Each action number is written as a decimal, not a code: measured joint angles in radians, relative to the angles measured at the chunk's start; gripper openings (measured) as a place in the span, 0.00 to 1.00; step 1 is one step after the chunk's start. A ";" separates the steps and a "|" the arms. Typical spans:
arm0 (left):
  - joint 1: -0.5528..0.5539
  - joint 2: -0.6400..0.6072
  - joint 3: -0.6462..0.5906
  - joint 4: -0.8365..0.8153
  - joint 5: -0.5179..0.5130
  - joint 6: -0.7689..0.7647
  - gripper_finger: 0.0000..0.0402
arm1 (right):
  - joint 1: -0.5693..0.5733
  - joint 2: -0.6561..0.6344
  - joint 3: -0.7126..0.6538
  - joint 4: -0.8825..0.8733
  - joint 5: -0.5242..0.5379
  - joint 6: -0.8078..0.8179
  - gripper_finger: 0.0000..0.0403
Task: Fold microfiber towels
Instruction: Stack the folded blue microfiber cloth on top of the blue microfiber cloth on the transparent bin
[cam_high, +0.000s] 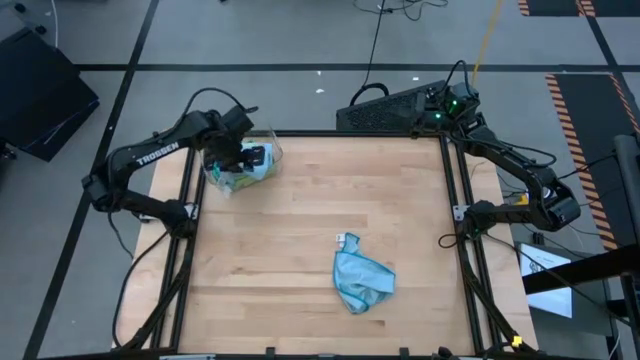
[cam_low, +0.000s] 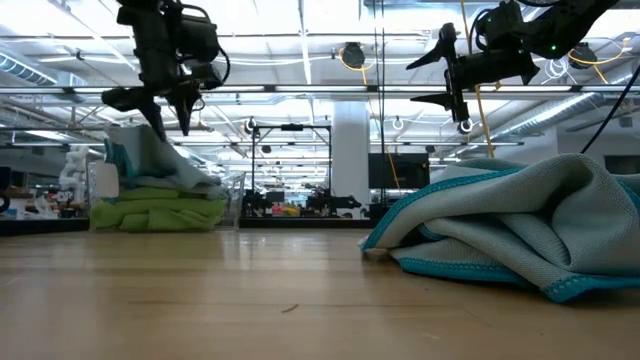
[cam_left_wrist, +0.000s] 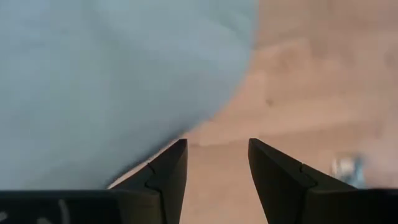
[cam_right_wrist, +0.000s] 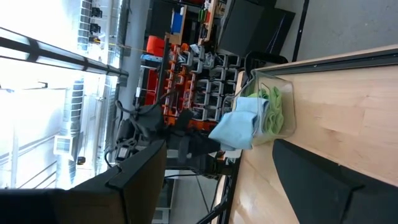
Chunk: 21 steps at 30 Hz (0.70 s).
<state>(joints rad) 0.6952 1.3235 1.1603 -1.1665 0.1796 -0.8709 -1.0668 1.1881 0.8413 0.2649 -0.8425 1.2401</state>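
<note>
One blue towel (cam_high: 361, 282) lies crumpled on the table (cam_high: 300, 200) at about five o'clock from centre, with its white tag (cam_high: 347, 240) at the edge nearest the middle, and none of it is folded yet. The other towels sit in the clear bin (cam_high: 268, 150) at the ten o'clock corner: green ones (cam_low: 160, 212) low down, a light blue one (cam_low: 150, 160) heaped on top. Your left gripper (cam_high: 236, 160) hangs over that bin with its fingers partly apart; the wrist view shows bare wood between them and blue cloth just beside one finger (cam_left_wrist: 163, 177), so I judge it holds nothing. Your right gripper (cam_low: 452, 78) waits high off the two o'clock corner, spread wide and empty. Watch the next reach into the bin: a shallow pinch could slip off the cloth, and a deep one could catch two layers and drag a green towel out as well. A snagged lift could also tip the light bin itself.
</note>
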 joint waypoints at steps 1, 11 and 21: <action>0.007 0.000 0.000 0.005 0.034 0.058 0.43 | 0.000 0.000 0.000 0.000 0.000 0.000 0.71; -0.076 0.000 0.025 0.016 0.212 0.645 0.43 | 0.000 0.000 0.000 0.000 0.000 0.000 0.71; -0.428 0.000 0.192 -0.058 -0.384 0.966 0.63 | 0.000 0.000 0.000 0.000 0.000 0.004 0.71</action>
<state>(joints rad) 0.2672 1.3231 1.3518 -1.2245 -0.2043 0.0952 -1.0668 1.1881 0.8413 0.2646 -0.8422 1.2442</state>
